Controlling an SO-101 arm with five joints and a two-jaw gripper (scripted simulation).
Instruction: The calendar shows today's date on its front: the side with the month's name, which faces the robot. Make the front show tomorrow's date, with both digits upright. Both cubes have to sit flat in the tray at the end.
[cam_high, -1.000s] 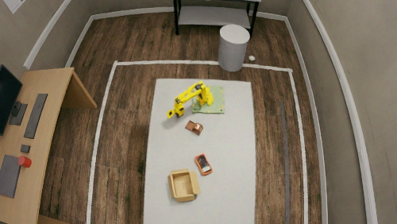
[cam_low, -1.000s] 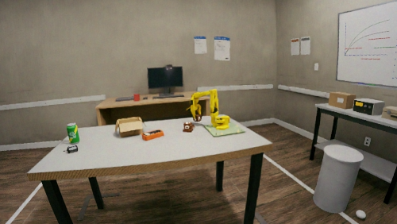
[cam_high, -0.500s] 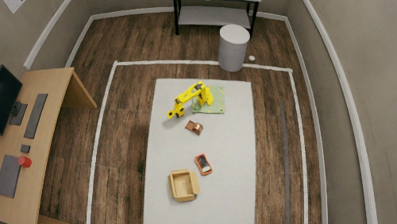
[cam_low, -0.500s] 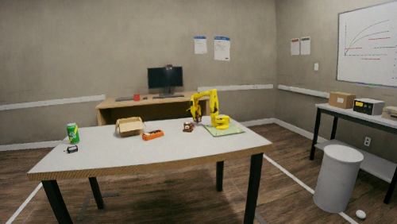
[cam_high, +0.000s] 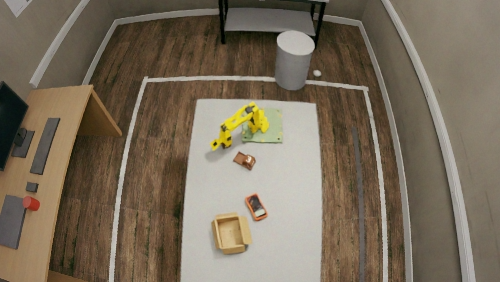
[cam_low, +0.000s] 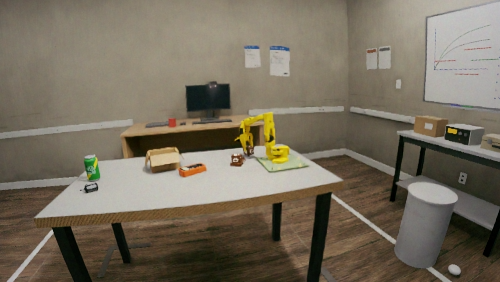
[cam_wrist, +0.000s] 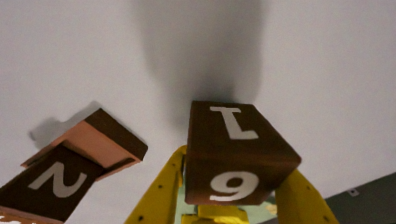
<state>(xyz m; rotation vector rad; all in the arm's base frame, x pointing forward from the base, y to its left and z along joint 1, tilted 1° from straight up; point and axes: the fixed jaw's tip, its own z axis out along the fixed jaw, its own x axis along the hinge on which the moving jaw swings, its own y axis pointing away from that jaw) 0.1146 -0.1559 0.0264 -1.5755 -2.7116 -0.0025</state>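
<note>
Claw (cam_high: 218, 146) (cam_low: 248, 151) (cam_wrist: 230, 187) pinching 1 cube (cam_low: 251, 149) (cam_wrist: 237, 150), its 6 face toward the wrist camera

Hardly anything has changed — any shift of the yellow robot arm (cam_high: 237, 120) (cam_low: 270, 132) (if there is one) is too small to tell.
</note>
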